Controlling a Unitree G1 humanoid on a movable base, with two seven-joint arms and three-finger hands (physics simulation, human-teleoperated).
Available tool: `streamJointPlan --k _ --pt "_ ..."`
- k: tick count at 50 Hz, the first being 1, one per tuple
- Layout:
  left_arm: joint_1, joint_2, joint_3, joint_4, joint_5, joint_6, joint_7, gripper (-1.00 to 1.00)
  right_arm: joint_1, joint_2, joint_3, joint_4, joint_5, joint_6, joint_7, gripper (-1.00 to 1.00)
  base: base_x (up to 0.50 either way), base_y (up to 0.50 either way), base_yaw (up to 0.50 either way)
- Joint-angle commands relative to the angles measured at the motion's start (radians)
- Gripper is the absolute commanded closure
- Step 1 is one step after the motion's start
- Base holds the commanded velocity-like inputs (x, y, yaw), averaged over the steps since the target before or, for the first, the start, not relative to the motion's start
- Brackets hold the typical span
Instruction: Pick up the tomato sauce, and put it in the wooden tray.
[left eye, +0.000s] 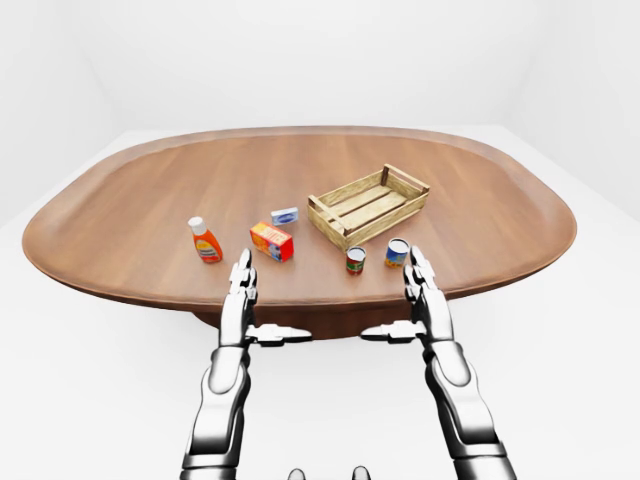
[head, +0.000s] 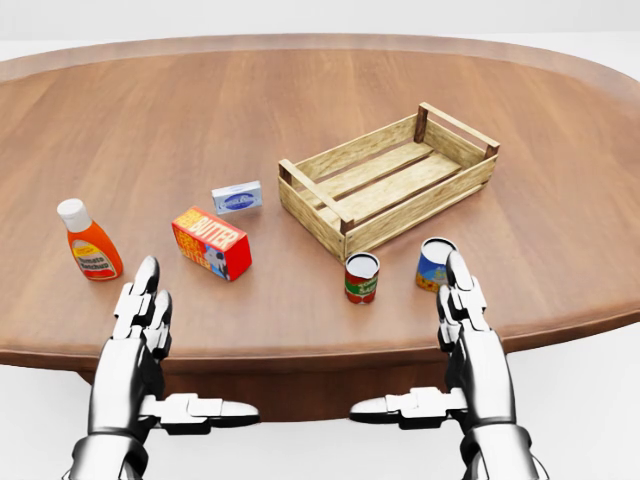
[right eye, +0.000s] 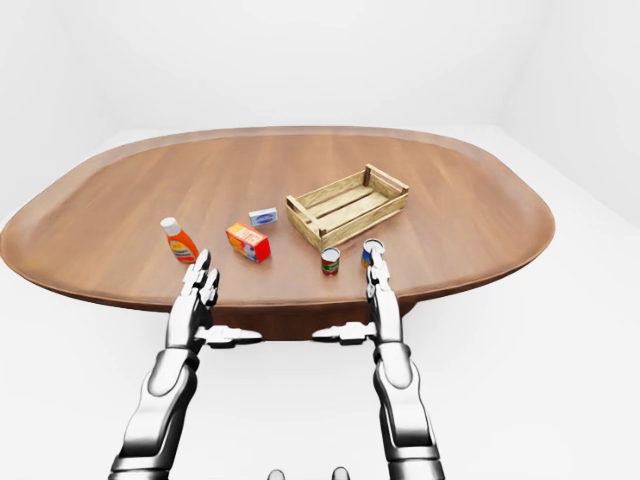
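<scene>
Upright, the tomato ketchup (head: 89, 242) bottle: orange, white-capped.

The oval brown table (head: 200, 120) showed smooth, satin-finished wood grain. The pale slatted crate (head: 345, 222) was rough, matt wood. Both silver robot hands were glossy metal.

Wooden tray (right eye: 347, 206) on oval table (right eye: 120, 215)

You can't read all the lettering cleanly here. The orange bottle (head: 88, 249) near the table's (head: 180, 110) left edge carries a white label with two blurred lines, and the red box (head: 211, 243) shows large pale letters that read BUTTER.
</scene>
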Motion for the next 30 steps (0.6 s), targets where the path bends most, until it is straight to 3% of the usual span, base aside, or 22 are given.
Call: streamJointPlan --k 1,6,11,12,13,14,15,16,18,19,21,23,25,30 --pt "0.015 0.010 0.001 -0.030 0.013 0.007 -0.048 -1.00 0.026 -0.007 0.002 -0.013 -0.023 -0.003 0.026 -1.00 0.00 0.00 0.00" --pt "0.018 0.008 -0.003 -0.035 0.026 0.011 -0.053 -1.00 0.039 -0.005 0.009 -0.032 -0.037 0.002 0.028 -1.00 0.00 0.00 0.00" --pt "0.080 0.007 -0.006 -0.166 0.047 0.048 -0.048 -1.00 0.100 -0.008 -0.007 -0.218 0.007 0.088 0.064 -1.00 0.00 0.00 0.00" --pt "0.130 0.003 -0.007 -0.271 0.057 0.074 -0.033 -1.00 0.121 -0.010 -0.023 -0.295 0.029 0.088 0.070 -1.00 0.00 0.00 0.00" --pt "0.180 -0.002 -0.007 -0.377 0.066 0.081 -0.019 -1.00 0.158 -0.015 -0.075 -0.455 0.095 0.088 0.083 -1.00 0.00 0.00 0.00" --pt "0.339 -0.005 -0.018 -0.648 0.106 0.081 -0.005 -0.99 0.173 -0.013 -0.111 -0.524 0.133 0.088 0.091 -1.00 0.00 0.00 0.00" --pt "0.410 -0.010 -0.018 -0.748 0.118 0.081 -0.003 -1.00 0.182 -0.011 -0.146 -0.580 0.163 0.088 0.095 -1.00 0.00 0.00 0.00" --pt "0.506 -0.017 -0.012 -0.853 0.121 0.074 -0.007 -0.99 0.192 -0.010 -0.200 -0.648 0.206 0.088 0.099 -1.00 0.00 0.00 0.00" --pt "0.615 -0.039 0.015 -0.943 0.085 0.011 -0.034 -1.00 0.196 -0.003 -0.275 -0.720 0.262 0.088 0.111 -1.00 0.00 0.00 0.00" --pt "0.670 -0.057 0.041 -0.975 0.054 -0.033 -0.053 -1.00 0.201 -0.001 -0.320 -0.758 0.295 0.088 0.120 -1.00 0.00 0.00 0.00" --pt "0.712 -0.097 0.089 -0.992 0.015 -0.088 -0.098 -1.00 0.196 0.009 -0.379 -0.798 0.332 0.088 0.113 -1.00 0.00 0.00 0.00" --pt "0.716 -0.141 0.144 -0.992 -0.042 -0.093 -0.153 -1.00 0.195 0.019 -0.425 -0.831 0.364 0.088 0.110 -1.00 0.00 0.00 0.00" --pt "0.697 -0.173 0.172 -0.987 -0.076 -0.078 -0.212 -0.99 0.210 0.028 -0.425 -0.851 0.363 0.088 0.131 -1.00 0.00 0.00 0.00" --pt "0.667 -0.212 0.156 -0.982 -0.023 -0.059 -0.252 -0.99 0.219 0.045 -0.388 -0.836 0.311 0.088 0.150 -1.00 0.00 0.00 0.00"
